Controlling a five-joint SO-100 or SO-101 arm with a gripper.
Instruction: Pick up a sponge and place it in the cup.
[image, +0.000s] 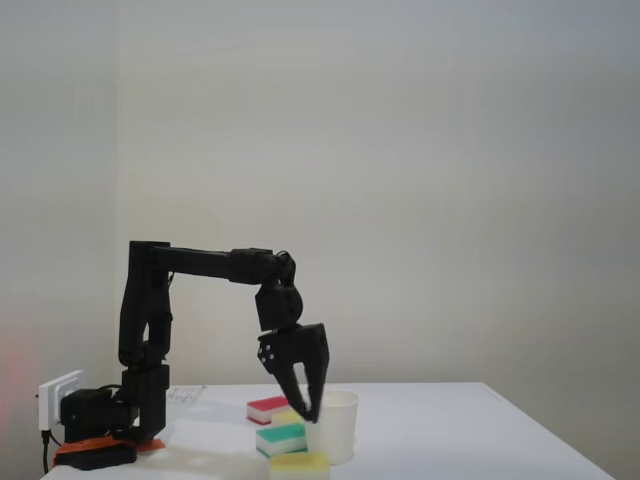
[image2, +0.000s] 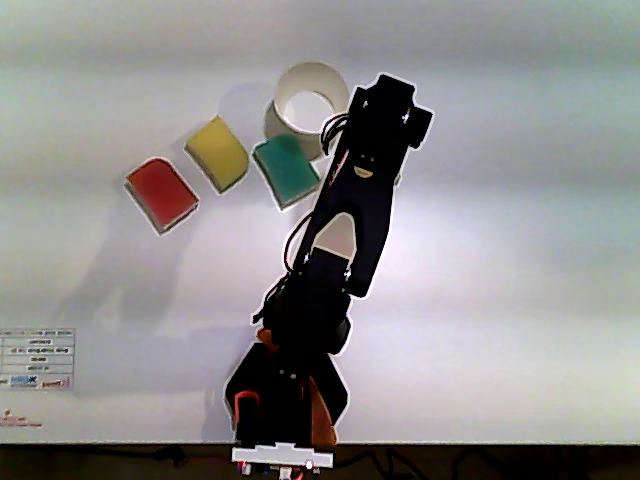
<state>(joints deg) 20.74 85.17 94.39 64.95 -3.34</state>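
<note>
A pale yellow sponge (image: 300, 465) lies at the table's front in the fixed view, just left of the white paper cup (image: 337, 425). The cup (image2: 310, 95) stands upright and its inside looks bare. My gripper (image: 311, 416) hangs low in front of the cup's left side, above and behind that sponge. Its fingertips meet with nothing seen between them. In the other view the arm's wrist (image2: 385, 115) sits right of the cup and hides what is beneath it. Another yellow sponge (image2: 217, 152) lies left of the cup, between the other two sponges.
A teal-topped sponge (image2: 287, 170) lies right beside the cup, and a red-topped sponge (image2: 161, 192) sits farther left. A white socket block (image: 58, 395) stands by the arm's base (image: 100, 450). A printed label (image2: 36, 360) lies near the table's edge.
</note>
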